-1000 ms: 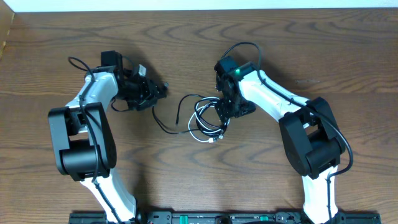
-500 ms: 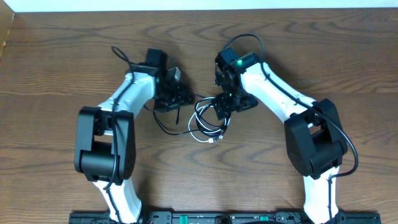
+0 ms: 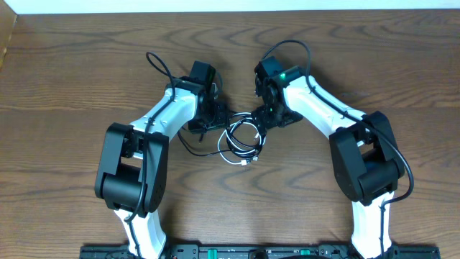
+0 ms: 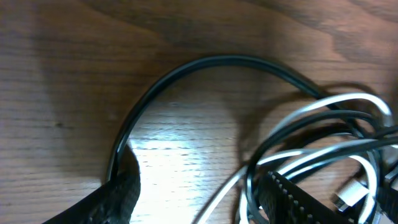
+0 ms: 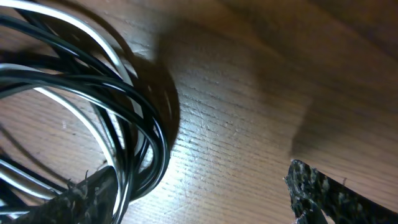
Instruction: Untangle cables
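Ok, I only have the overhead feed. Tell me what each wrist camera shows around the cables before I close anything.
Observer: Left wrist camera: the left end effector stands open. A single arc of the black cable lies on the table ahead of its fingers, not clamped.
Operator: Give me the white one.
Observer: The white cable loops in at the right of that view, interlaced with black strands. A white plug lies low on that side.
Operator: Now the right side.
Observer: The right end effector is open too. The bundle runs close by one finger, with bare wood across the rest of the gap.
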`<state>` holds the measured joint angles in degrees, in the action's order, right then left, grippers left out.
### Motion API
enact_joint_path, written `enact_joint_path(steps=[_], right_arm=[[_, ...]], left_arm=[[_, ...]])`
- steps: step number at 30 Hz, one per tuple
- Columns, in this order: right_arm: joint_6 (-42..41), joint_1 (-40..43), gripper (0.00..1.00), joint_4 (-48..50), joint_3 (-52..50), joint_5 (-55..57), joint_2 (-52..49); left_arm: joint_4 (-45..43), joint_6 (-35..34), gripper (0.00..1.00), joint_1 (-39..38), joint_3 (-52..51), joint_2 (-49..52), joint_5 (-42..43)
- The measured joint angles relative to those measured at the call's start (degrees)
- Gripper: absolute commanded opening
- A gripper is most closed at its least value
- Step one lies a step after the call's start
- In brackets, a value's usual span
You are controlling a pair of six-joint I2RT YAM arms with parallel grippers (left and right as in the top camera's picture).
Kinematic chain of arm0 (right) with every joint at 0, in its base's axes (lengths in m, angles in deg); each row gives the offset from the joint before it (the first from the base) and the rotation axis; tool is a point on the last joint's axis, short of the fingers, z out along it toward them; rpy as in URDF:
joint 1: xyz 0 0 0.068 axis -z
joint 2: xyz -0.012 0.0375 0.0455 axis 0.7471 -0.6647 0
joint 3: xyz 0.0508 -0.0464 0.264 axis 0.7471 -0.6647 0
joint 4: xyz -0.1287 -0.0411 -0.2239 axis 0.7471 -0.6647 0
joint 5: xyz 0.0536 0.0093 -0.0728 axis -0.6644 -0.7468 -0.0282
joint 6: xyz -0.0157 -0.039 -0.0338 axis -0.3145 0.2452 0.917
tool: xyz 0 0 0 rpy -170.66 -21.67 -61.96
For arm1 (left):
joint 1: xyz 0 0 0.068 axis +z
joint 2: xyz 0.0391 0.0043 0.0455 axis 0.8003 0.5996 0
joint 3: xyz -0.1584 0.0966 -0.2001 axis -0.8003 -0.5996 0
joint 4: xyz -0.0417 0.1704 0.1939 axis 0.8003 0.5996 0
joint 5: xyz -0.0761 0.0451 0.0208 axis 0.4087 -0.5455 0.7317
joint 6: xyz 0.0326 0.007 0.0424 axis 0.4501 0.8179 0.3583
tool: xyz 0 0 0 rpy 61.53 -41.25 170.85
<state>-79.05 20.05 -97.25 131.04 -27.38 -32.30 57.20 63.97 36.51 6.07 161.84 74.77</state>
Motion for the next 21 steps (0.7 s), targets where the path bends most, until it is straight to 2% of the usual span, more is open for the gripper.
enact_joint_path(steps=[10, 21], right_arm=[[-0.02, -0.81, 0.83, 5.44, -4.74, 2.29, 1.33], [-0.02, -0.83, 0.84, 5.68, -4.96, 2.29, 1.44]], left_arm=[[0.04, -0.26, 0.65, -0.2, 0.02, 0.48, -1.38], [1.44, -0.24, 0.66, -0.24, 0.24, 0.57, 0.33]])
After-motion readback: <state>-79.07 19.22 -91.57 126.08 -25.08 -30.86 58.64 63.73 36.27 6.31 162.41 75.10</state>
